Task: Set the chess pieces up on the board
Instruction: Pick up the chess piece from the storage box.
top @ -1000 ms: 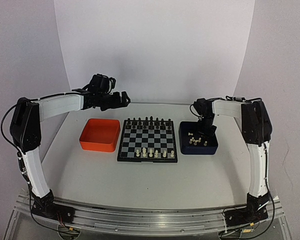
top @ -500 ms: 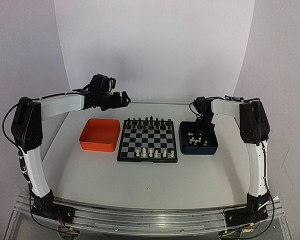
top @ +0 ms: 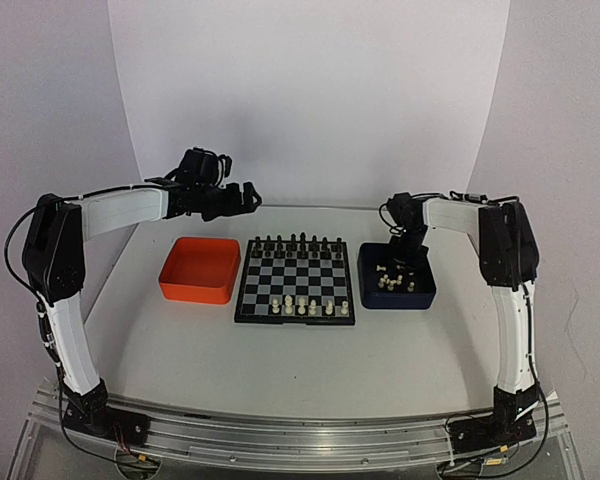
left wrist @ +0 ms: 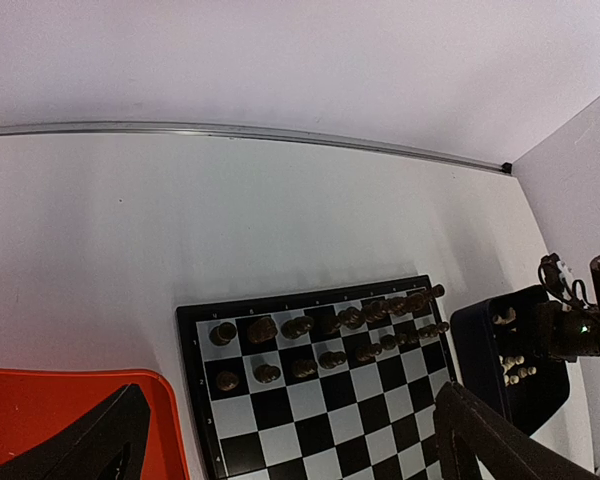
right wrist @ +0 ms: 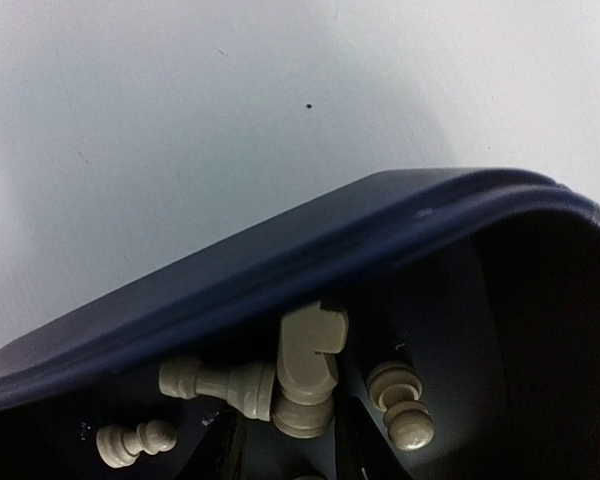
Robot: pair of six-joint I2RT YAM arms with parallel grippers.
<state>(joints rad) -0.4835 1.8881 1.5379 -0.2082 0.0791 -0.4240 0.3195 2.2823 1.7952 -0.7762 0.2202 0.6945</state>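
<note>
1. I can read no text, number, brand or sign in any of my views.
2. The board (top: 298, 272) shows me only plain checkered squares and a black border with marks too small to read.
3. The blue tray (right wrist: 310, 240), the orange tray (top: 195, 293) and the chess piece (right wrist: 305, 365) closest to me are unmarked.

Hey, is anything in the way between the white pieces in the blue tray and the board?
Only the blue tray's own wall: the pieces lie inside it, so each must be lifted over. It sits right beside the board, with nothing visible between. The left end effector hangs up behind the orange tray.
</note>
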